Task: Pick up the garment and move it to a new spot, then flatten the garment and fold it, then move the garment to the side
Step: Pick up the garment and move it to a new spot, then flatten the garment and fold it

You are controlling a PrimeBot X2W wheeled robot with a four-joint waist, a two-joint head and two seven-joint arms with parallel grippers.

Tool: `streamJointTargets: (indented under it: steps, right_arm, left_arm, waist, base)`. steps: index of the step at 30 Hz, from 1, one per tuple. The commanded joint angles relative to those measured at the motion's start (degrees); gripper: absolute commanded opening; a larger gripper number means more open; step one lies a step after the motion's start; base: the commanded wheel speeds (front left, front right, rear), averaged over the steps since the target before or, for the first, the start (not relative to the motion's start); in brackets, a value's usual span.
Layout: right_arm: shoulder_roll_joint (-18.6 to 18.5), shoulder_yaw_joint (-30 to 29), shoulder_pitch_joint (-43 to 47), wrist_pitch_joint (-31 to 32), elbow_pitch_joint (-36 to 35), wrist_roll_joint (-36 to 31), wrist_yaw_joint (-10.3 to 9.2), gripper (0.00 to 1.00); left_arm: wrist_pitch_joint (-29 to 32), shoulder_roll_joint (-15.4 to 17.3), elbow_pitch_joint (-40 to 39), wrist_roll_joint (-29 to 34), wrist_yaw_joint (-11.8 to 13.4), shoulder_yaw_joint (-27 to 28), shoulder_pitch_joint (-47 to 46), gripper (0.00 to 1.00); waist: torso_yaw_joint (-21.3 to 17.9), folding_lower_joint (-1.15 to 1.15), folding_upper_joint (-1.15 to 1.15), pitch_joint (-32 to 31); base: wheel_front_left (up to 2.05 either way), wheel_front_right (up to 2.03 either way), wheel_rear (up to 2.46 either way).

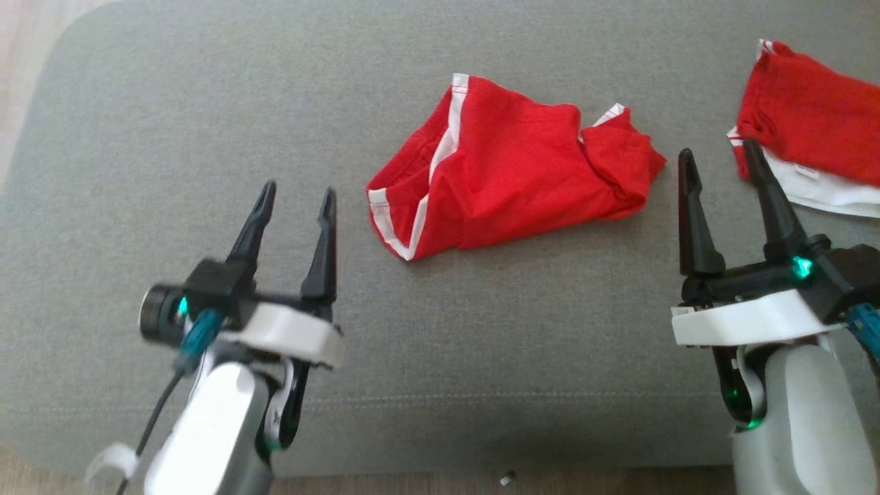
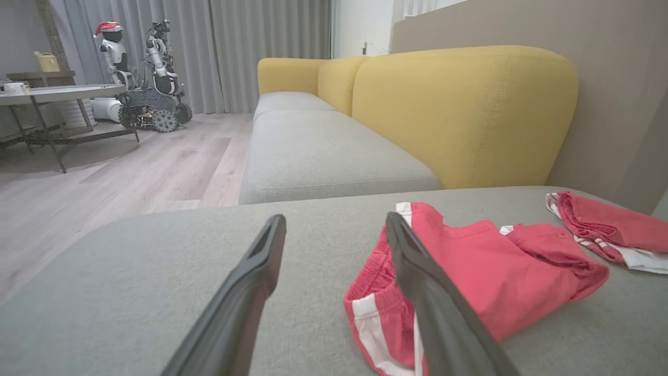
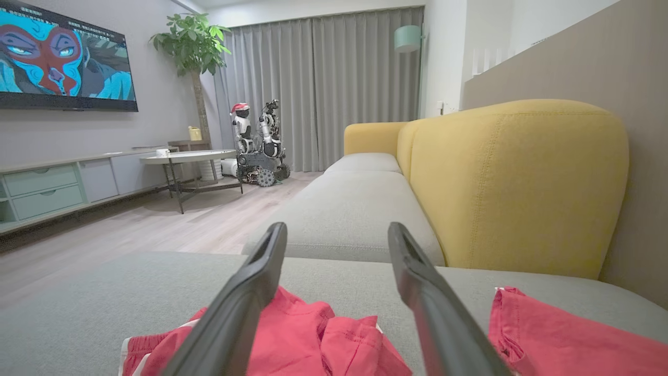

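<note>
A crumpled red garment [image 1: 509, 175] with white stripes lies loosely bunched in the middle of the grey cushion [image 1: 206, 103]. My left gripper [image 1: 294, 199] hovers open to its left, fingers empty and apart from the cloth. To the garment's right my right gripper [image 1: 720, 159] stands open and empty too. The left wrist view has the garment [image 2: 485, 266] lying right of my open fingers [image 2: 250, 292]. In the right wrist view the garment [image 3: 313, 339] lies low between and behind my open fingers [image 3: 245, 303].
A second red and white garment [image 1: 811, 130] lies at the cushion's far right edge, close to my right fingertips. A yellow sofa back [image 2: 459, 115] rises behind the cushion. Wooden floor, a round table [image 3: 188, 156] and another wheeled robot [image 3: 261, 143] stand beyond.
</note>
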Motion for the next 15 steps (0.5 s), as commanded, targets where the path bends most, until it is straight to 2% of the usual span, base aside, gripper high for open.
streamJointTargets:
  steps: [1, 6, 15]
  right_arm:
    - [-0.2, 1.7, -0.4, 0.4, -2.0, 0.1, 0.19, 1.00]
    - [-1.5, 2.7, -0.7, 1.6, -2.0, 0.3, 0.19, 1.00]
    - [-5.4, 3.7, -5.7, 5.1, -4.1, 0.6, 0.19, 1.00]
  left_arm:
    - [-0.7, 0.4, -2.5, 0.5, 0.2, 3.0, -0.3, 1.00]
    - [-0.7, -2.0, -4.8, 1.6, -1.1, 7.6, 3.6, 1.00]
    - [-0.7, -5.0, -5.3, 3.8, -4.8, 11.6, 4.0, 1.00]
  waist:
    - [0.4, 0.00, 0.00, -0.2]
    - [1.2, 0.00, 0.00, -0.3]
    - [3.1, 0.00, 0.00, 1.6]
  base:
    - [0.00, 0.00, 0.00]
    - [0.00, 0.00, 0.00]
    - [0.00, 0.00, 0.00]
